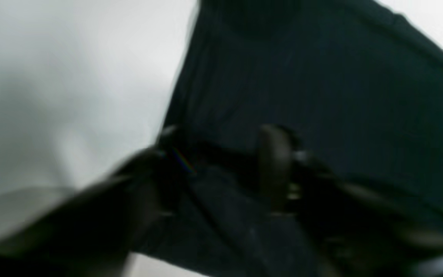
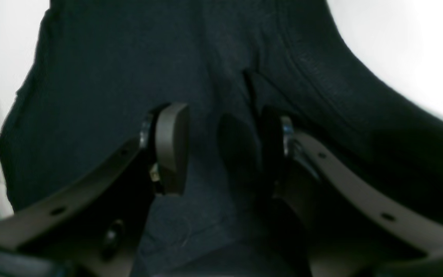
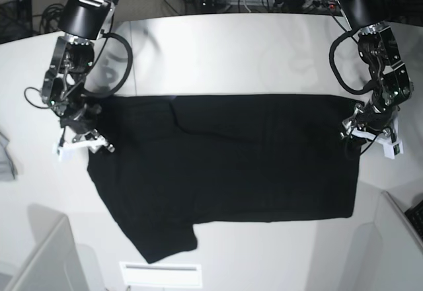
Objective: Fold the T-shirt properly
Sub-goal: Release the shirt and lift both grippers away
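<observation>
Cloth fills most of the left wrist view: the black T-shirt [image 1: 321,96] lies directly under and ahead of the left gripper [image 1: 221,161], with white table [image 1: 71,77] to one side. This picture is blurred, so I cannot tell surely how wide its jaws stand or whether a fold is between them. In the right wrist view the right gripper [image 2: 221,146] stands clearly parted, its two pads apart with only flat fabric of the T-shirt [image 2: 110,77] seen in the gap below; nothing is pinched there. In the base view the T-shirt [image 3: 231,165] is spread on the table [image 3: 231,53] with its long axis running from one arm to the other. The right gripper [image 3: 82,142] sits at the cloth's end on the picture's left, near a sleeve, and the left gripper [image 3: 370,132] at the opposite end, on the upper corner. Each arm is thus equally near its own end, and the cloth extends inward from both, so I judge the next fold would bring one end toward the other.
</observation>
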Motion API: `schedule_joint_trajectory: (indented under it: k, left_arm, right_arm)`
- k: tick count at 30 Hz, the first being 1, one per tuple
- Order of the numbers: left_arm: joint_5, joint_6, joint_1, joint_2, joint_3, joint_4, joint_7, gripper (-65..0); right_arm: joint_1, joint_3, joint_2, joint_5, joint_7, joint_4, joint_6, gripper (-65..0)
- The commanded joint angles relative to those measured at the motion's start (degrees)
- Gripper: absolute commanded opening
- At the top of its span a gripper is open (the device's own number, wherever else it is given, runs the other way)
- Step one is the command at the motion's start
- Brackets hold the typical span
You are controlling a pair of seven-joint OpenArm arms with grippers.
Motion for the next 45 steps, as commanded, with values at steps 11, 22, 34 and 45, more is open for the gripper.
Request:
schedule_joint_trajectory:
  k: [11,22,34,45]
  left_arm:
    - [-6.23,-0.62,3.04,3.20,-19.35,7.45,-0.69,-12.3]
    - [-19.24,-1.41,18.07,3.38,-23.22,9.04,-1.04,-12.8]
    - [-18.97,-14.69,23.35,5.84,-33.42,8.42,-0.96,-13.2]
    - [-18.97,-14.51,23.08,7.69,-28.50,8.33,-0.96,-13.2]
  right_arm:
    - [-9.32,5.46,-1.11,0.54,7.13,16.35,0.40,-36.3]
    - [-21.89,5.46,-8.50,0.63,8.28,29.97,0.40,-35.6]
    - [-30.24,10.56,-10.43,14.96,11.00,29.97,0.40,-32.6]
    - [-29.80,11.00,-10.35,13.11,11.00,25.14,0.40,-32.1]
